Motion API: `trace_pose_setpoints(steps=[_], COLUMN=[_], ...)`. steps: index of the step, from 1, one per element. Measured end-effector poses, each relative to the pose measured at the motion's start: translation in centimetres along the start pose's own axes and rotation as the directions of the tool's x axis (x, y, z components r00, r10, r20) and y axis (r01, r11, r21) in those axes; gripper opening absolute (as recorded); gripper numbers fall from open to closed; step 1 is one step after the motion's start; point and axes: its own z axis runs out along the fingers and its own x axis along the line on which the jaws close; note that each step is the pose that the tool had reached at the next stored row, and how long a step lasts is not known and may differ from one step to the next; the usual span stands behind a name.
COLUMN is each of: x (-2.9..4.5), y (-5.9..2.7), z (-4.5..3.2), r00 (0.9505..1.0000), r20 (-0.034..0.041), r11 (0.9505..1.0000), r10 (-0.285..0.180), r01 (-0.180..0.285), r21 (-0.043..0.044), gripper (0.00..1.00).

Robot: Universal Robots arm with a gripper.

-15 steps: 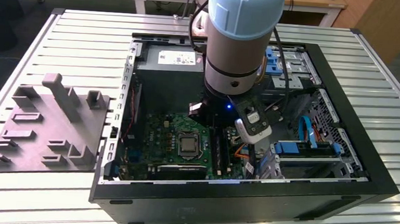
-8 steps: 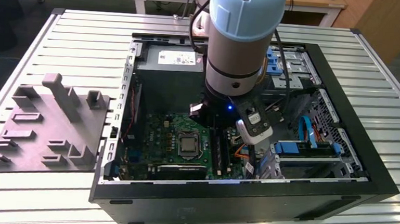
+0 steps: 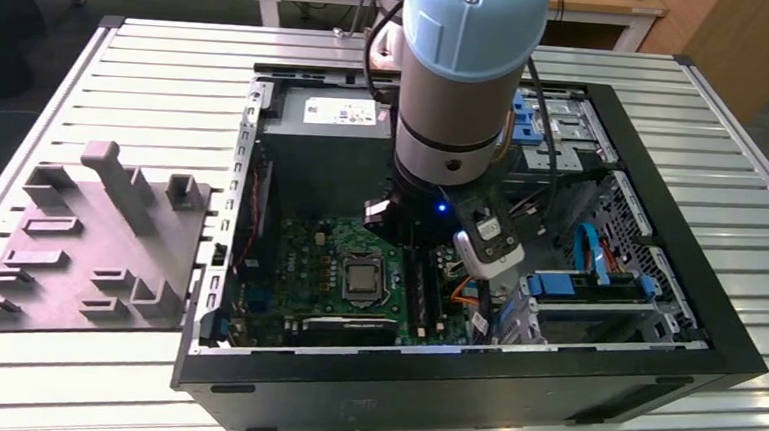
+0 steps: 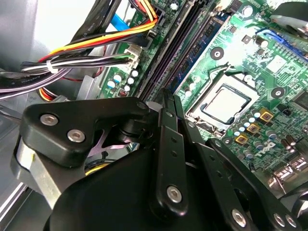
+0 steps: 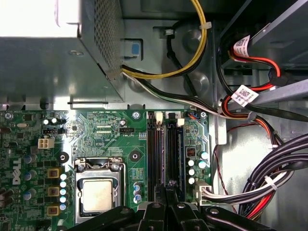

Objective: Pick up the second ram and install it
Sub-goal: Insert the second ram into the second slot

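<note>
We see the arm [image 3: 453, 79] come in from the far side of the table [image 3: 166, 72]. Its thick part stands almost straight up and points down into the open case [image 3: 481, 392]. The wrist sits low inside the case, over the green board [image 3: 309, 261]. A gray holder [image 3: 89, 248] lies on the table by the case, on the exterior view's left. In both wrist views the gripper [image 5: 167, 184] hangs just above the long black slots [image 5: 154, 154], and it points straight down at them. Its two fingers [image 4: 163, 125] are pressed together, so the gripper is closed. The ram [image 5: 181, 154] is a thin blue stick. It stands on its edge in the slot nearest the square chip [image 5: 98, 195]. The fingertips are at one end of the ram. We cannot tell if they touch it.
</note>
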Motion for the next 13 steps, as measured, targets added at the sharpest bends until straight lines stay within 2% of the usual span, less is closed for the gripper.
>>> trace_pose_setpoints(steps=[13], x=[0.06], y=[-0.02], z=[0.19], r00=[1.0000], r20=[0.0000], r11=[1.0000], r10=[0.000], r01=[0.000], r21=[0.0001], gripper=[0.12])
